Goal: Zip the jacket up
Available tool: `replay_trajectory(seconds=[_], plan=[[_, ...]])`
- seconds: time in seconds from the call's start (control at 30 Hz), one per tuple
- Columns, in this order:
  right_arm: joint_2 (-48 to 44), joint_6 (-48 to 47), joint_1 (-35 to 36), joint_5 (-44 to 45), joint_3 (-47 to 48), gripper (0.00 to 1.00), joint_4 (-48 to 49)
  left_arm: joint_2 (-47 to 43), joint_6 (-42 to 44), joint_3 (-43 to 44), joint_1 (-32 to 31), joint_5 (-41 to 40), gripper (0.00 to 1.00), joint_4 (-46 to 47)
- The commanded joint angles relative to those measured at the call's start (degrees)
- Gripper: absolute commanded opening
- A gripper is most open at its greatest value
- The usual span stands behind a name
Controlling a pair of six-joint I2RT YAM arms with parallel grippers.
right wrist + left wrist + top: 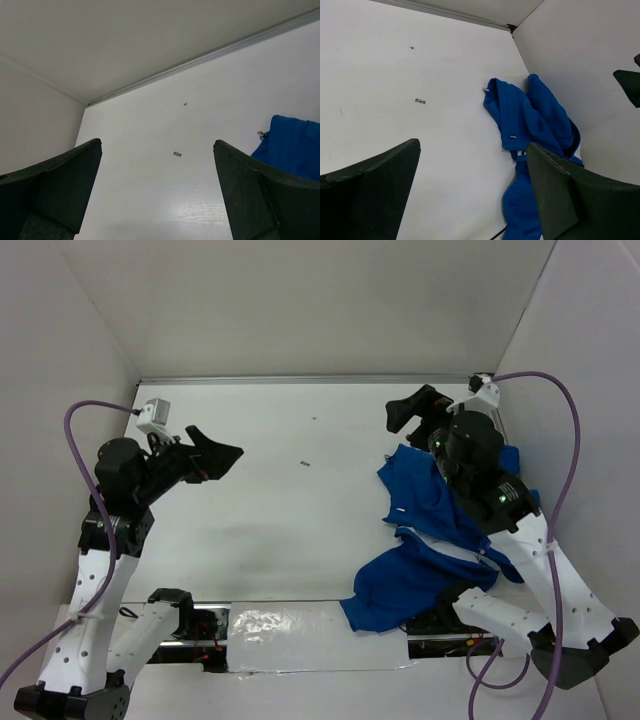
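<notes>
No text, label, brand, number or sign can be read in any of the three views; the small marks seen are too tiny to make out.

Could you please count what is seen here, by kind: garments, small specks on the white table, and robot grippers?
Blue jacket: 1
Small dark specks: 2
Grippers, the left gripper and the right gripper, both open: 2
Total: 5
</notes>
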Motion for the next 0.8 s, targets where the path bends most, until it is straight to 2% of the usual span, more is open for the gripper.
replay_trajectory(seconds=[0.0,0.03,0.17,0.2,0.33,0.43,0.57,0.67,0.77], plan=[[-2.57,-1.82,0.26,1.13,-0.1,1.0,-0.33,-2.6,1.82,-2.02,-0.33,2.77,0.99,0.25],[-2.48,-2.41,0.0,2.1,0.43,1.0,-3.75,-2.95,2.26,-2.38,-0.33,3.9,0.99,1.13],[-3.27,1.27,0.0,16.22,-2.11,1.0,-9.05,-4.71,3.05,-3.35,-0.24,9.09,0.99,2.55],[-3.54,-2.73,0.0,15.91,-3.25,1.0,-8.71,-4.98,2.88,-3.96,-0.33,9.8,0.99,2.11],[-2.14,-1.28,-0.97,15.38,-4.84,1.0,-13.7,-5.33,2.43,-7.21,-0.24,13.57,0.99,5.27],[-1.96,-1.54,-2.37,14.16,-6.59,1.0,-13.19,-3.93,1.03,-7.22,-0.24,14.46,0.99,4.22],[-1.61,0.65,-8.16,10.12,-9.06,1.0,-15.28,-2.43,2.52,-7.74,-0.33,14.46,0.98,3.08],[1.46,7.31,-13.44,10.37,-11.08,1.0,-22.05,-3.39,1.56,-8.97,-0.33,12.71,0.99,3.16],[4.72,8.74,-18.54,9.24,-14.33,1.0,-25.57,-3.31,0.77,-9.94,-0.24,13.05,0.99,4.66]])
